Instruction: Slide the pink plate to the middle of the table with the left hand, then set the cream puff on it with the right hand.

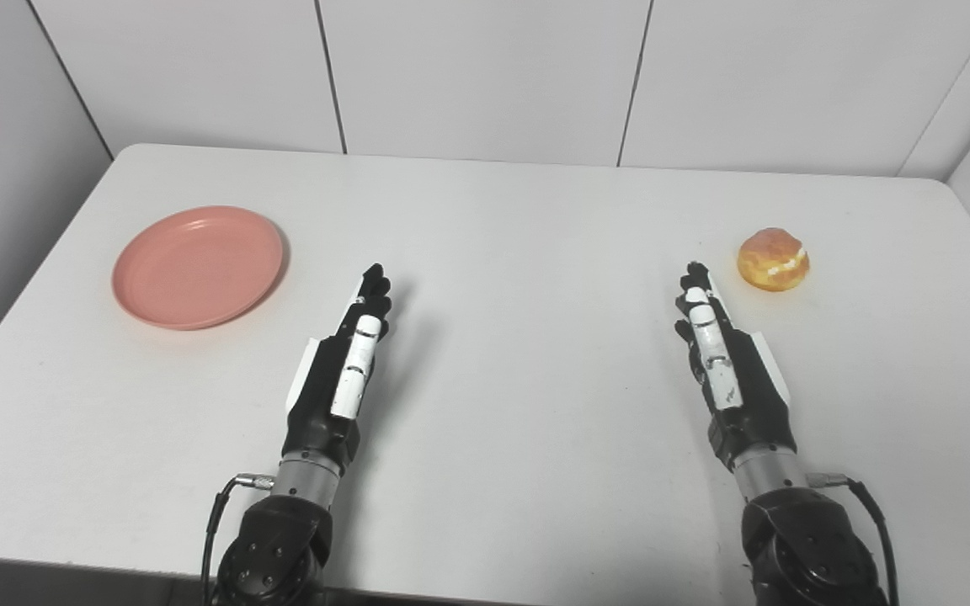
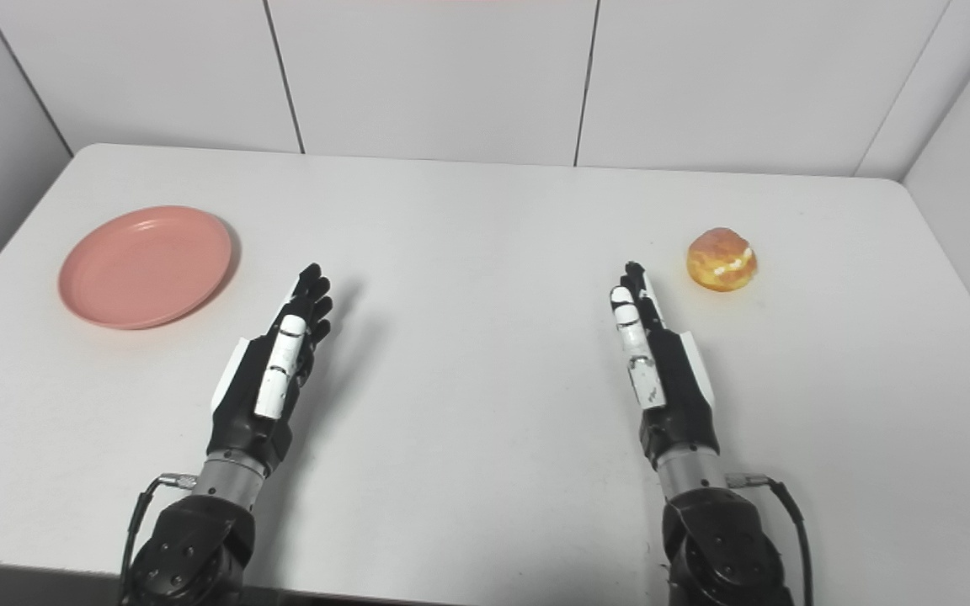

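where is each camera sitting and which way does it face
Left eye view: on the head, angled down at the table; both forearms enter from the bottom edge.
Right eye view: beside it, offset slightly right, same downward angle and arms.
Shared: pink plate, cream puff, open left hand, open right hand.

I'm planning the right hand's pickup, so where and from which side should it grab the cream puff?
Pinch the cream puff across its rounded sides, near the pale cream seam, coming from above and the near-left, where the open right hand is. It sits alone, so every side is free.
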Controlling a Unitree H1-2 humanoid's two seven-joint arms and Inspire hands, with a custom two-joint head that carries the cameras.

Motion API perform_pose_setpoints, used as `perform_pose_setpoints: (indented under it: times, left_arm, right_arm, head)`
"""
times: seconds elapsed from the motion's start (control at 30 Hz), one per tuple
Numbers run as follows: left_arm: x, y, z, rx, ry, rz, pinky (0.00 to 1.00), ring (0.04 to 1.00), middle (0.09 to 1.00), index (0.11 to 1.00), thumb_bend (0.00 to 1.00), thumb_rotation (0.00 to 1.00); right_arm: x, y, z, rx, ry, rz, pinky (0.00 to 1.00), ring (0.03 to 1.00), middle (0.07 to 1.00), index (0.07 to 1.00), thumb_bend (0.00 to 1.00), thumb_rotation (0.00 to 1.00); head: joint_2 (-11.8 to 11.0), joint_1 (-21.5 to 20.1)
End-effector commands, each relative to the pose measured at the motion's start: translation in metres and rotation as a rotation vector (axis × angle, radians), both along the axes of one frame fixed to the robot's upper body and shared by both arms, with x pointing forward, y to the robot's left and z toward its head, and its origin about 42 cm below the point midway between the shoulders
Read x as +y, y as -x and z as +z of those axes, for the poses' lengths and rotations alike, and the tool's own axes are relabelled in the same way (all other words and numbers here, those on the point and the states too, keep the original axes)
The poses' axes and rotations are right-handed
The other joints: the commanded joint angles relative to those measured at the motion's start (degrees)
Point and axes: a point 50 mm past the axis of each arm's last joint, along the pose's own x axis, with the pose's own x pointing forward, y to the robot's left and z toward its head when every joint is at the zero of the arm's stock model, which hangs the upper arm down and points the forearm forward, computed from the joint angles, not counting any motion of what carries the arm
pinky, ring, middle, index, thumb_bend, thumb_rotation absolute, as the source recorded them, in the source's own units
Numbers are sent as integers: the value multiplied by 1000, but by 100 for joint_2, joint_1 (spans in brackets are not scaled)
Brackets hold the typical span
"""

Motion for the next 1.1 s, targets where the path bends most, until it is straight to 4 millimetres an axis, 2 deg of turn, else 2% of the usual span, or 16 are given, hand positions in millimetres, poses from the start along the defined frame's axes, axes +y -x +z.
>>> perform_pose_setpoints:
  times: [0.0, 0.27, 0.5, 0.63, 0.8, 1.07]
  left_arm:
    - [1, 9, -2, -27, -13, -1, 1000, 989, 990, 967, 434, 1000]
    - [-13, 8, -7, -27, -14, -6, 1000, 1000, 992, 968, 440, 1000]
    - [-28, 8, -9, -6, 6, 8, 1000, 967, 963, 948, 444, 1000]
    - [-33, 9, -8, -4, 7, 5, 965, 955, 961, 955, 424, 1000]
    - [-36, 10, -9, 5, 17, 0, 964, 953, 961, 956, 416, 1000]
    - [-35, 10, -10, 8, 8, 2, 971, 953, 956, 951, 415, 1000]
  right_arm:
    - [-2, -3, 12, -99, -22, 10, 999, 1000, 1000, 1000, 220, 1000]
    - [-11, -5, 4, -114, -48, 6, 1000, 1000, 1000, 1000, 184, 1000]
    - [-20, -5, -1, -131, -61, 4, 1000, 995, 1000, 996, 210, 1000]
    - [-21, -4, -2, -134, -87, 14, 1000, 1000, 1000, 1000, 203, 1000]
    - [-22, -6, -5, -146, -84, 31, 1000, 1000, 1000, 1000, 203, 1000]
    - [-20, -6, -7, -159, -106, 42, 1000, 1000, 1000, 1000, 177, 1000]
  head:
    - [-57, 90]
    - [-376, 611]
    - [-584, 1015]
    - [-645, 1069]
    - [-777, 1139]
    - [-847, 1127]
